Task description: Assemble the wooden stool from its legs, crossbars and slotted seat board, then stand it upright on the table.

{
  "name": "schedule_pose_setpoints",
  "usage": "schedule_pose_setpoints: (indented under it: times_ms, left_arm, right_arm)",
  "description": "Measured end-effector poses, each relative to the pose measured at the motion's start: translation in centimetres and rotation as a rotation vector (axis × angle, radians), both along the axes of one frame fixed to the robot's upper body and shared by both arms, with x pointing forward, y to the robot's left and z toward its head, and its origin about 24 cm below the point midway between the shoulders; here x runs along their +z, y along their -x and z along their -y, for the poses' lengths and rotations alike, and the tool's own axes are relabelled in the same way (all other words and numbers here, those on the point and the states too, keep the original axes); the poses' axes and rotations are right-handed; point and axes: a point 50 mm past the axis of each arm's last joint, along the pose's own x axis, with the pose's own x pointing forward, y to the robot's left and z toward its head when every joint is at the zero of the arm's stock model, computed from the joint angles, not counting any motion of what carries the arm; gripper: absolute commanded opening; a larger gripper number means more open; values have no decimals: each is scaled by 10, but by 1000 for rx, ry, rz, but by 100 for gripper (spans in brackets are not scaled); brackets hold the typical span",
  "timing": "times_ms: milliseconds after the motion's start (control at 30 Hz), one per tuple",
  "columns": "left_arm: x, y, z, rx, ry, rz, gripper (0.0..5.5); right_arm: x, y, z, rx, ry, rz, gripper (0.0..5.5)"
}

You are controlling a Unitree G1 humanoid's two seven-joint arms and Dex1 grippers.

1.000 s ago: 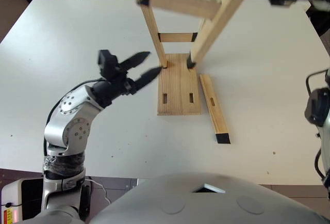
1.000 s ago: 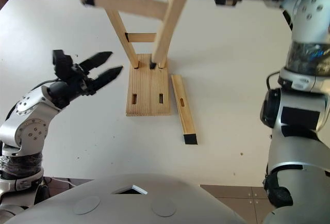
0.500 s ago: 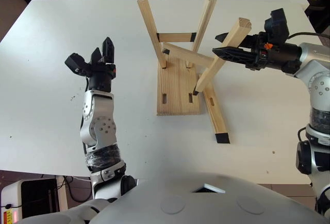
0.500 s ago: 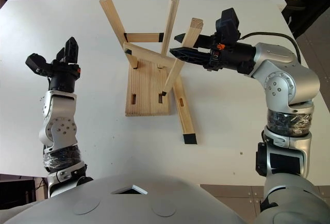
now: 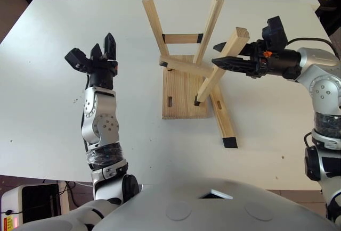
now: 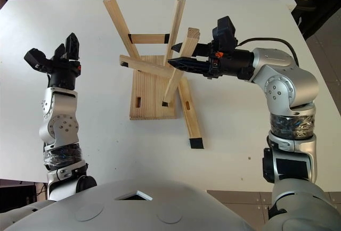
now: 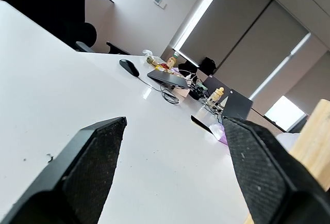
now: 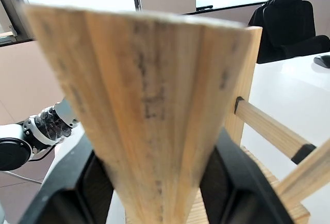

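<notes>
White office table | left claw apart, raised | right claw clamped on leg

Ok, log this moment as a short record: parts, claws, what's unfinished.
seat board: flat on the table
standing legs: two, upright in the far slots, joined by a crossbar
third leg: tilted, held in the right claw; lower end at the near right slot, seated or not cannot be told
second crossbar: attached to the third leg, reaching out over the board
fourth leg: lying on the table, right of the board
left claw: open, empty, raised left of the board
unfinished: near legs, standing the stool upright
</notes>
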Motion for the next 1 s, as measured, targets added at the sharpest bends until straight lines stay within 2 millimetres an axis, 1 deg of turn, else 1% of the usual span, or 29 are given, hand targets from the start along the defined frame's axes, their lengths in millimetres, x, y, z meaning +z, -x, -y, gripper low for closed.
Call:
schedule_pose_setpoints:
  times_ms: [200, 400, 500, 733, 900, 1000]
  left_arm:
    - [-1, 0, -1, -5, -14, -2, 345]
    - [-1, 0, -1, -18, -37, 8, 345]
    - [-2, -1, 0, -24, -39, 8, 345]
    - [-4, 1, 5, -40, -52, 5, 345]
    - [-7, 5, 9, -46, -52, 7, 345]
    - [-9, 10, 18, -51, -51, 18, 345]
  right_arm:
    - [-6, -4, 2, 2, 11, 0, 202]
    - [-7, -9, 1, 29, 17, 11, 202]
    - [-6, -11, 0, 70, 38, 35, 202]
    - [0, -17, -7, 157, 103, 74, 202]
    - [2, -17, -10, 190, 121, 81, 202]
    - [2, -16, -11, 211, 140, 99, 202]
